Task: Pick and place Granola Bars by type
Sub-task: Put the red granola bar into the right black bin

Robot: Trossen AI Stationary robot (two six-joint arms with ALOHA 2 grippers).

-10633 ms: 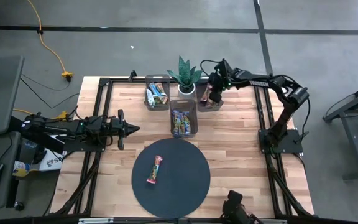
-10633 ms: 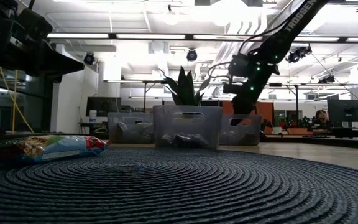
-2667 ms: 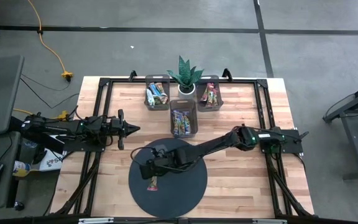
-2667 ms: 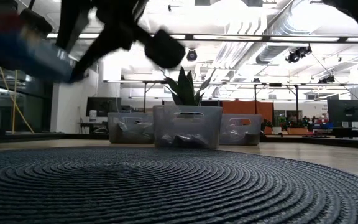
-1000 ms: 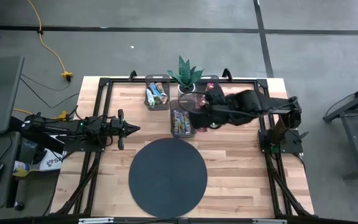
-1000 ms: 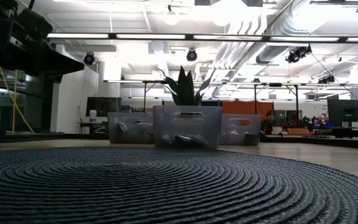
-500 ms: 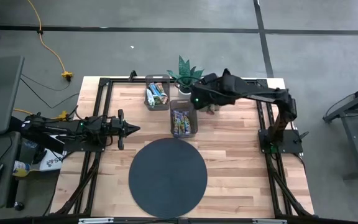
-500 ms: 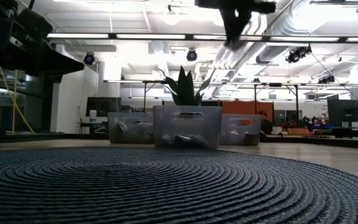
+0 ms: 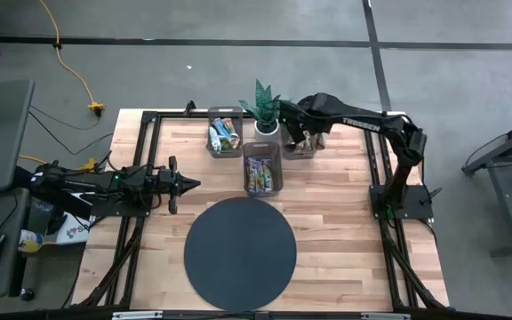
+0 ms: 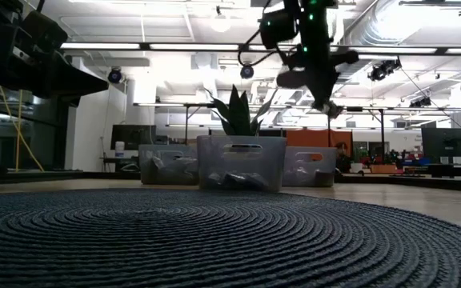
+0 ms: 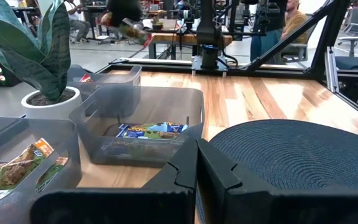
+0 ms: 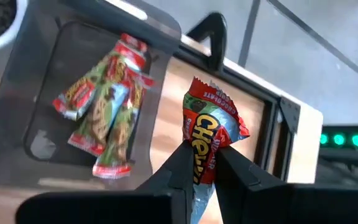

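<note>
My right gripper (image 12: 201, 155) is shut on a red Chewy granola bar (image 12: 211, 127). It hovers above the far right grey bin (image 9: 300, 142), which has several red-and-green bars (image 12: 104, 115) lying on its floor. In the low view the right gripper (image 10: 317, 80) hangs high over the bins. The middle bin (image 9: 262, 169) holds blue and yellow bars (image 11: 151, 130), and the far left bin (image 9: 224, 135) holds more bars. My left gripper (image 9: 185, 184) waits shut near the table's left side, level above the wood. My right gripper pinches the red bar between its two fingers at one end of the wrapper (image 12: 201, 163). The fingers come from above, slanting down toward the bin. The bar is lifted clear, and its other crimped end (image 12: 205, 92) sticks out beyond the fingertips.
A large dark round woven mat (image 9: 241, 253) covers the near middle of the table. A potted plant (image 9: 265, 108) stands between the two far bins, close to the right arm. A black metal frame (image 9: 149, 120) runs along the table's edges. People sit at desks (image 11: 284, 18) beyond the table.
My right gripper, still shut on the red bar, has swung from over the middle bin toward the table's far edge and a little right, to above the far right bin. In the low view it has come down into the picture.
</note>
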